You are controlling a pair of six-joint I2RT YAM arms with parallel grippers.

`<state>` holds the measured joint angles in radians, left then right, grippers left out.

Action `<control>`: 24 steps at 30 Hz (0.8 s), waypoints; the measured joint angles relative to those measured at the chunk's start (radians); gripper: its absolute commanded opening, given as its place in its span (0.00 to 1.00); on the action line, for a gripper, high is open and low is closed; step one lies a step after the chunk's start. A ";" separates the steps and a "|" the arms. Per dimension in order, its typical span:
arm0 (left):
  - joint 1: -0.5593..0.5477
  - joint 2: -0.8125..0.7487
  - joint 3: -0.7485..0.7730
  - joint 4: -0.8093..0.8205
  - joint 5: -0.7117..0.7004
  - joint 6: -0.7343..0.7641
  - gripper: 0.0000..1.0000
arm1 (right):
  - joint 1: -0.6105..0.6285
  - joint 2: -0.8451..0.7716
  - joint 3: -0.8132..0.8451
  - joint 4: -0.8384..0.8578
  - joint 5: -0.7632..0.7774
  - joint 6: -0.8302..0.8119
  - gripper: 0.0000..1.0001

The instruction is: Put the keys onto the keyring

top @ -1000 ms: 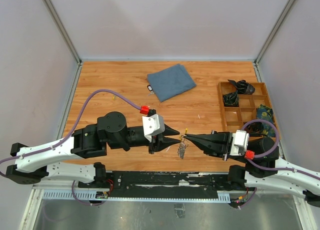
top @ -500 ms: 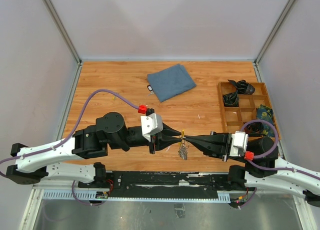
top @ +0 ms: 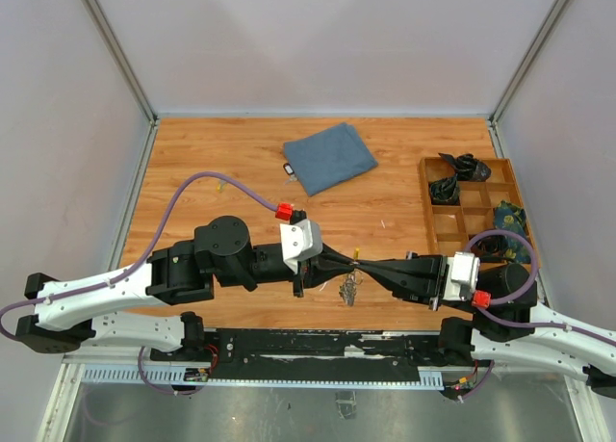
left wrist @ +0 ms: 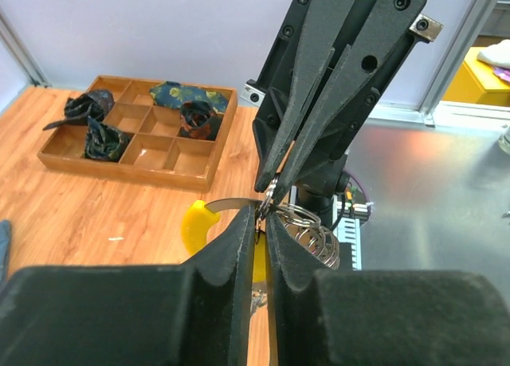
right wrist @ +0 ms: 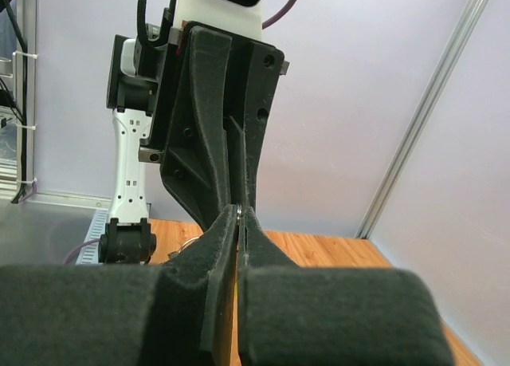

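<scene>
**Grippers meet tip to tip over a dangling keyring**

Above the near edge of the table [top: 231,153], both arms reach level toward each other. The right gripper [left wrist: 268,194] is pinched on the thin keyring [left wrist: 309,222], with a bunch of keys [top: 350,288] hanging beneath. The left gripper [left wrist: 260,226] is closed, apparently on a yellow-headed key [left wrist: 197,222], though the exact contact is unclear. The ring looks stiff, springy and slick, and is best held away from its split. The key is light and rigid, and is best pinched flat across its plastic head.
</scene>
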<state>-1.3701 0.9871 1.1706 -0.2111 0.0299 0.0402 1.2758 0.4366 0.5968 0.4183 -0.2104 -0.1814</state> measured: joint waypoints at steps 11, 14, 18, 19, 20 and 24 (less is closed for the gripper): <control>-0.001 0.005 0.010 -0.047 -0.017 -0.002 0.00 | 0.000 -0.011 0.010 -0.071 0.010 -0.017 0.28; -0.001 0.029 0.055 -0.129 -0.052 0.005 0.01 | 0.000 -0.015 0.042 -0.155 0.024 -0.043 0.36; -0.001 0.074 0.145 -0.256 -0.108 0.017 0.00 | 0.000 -0.022 0.072 -0.251 0.058 -0.085 0.39; -0.001 0.087 0.168 -0.287 -0.122 0.021 0.01 | 0.000 -0.021 0.077 -0.278 0.069 -0.095 0.39; -0.001 0.105 0.198 -0.324 -0.138 0.024 0.00 | 0.000 -0.019 0.080 -0.301 0.082 -0.107 0.39; -0.001 0.190 0.310 -0.475 -0.218 0.035 0.01 | 0.000 0.021 0.105 -0.393 0.134 -0.155 0.40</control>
<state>-1.3712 1.1767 1.4803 -0.6865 -0.1879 0.0753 1.2758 0.4572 0.7013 0.0250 -0.0769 -0.3363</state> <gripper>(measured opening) 0.020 0.394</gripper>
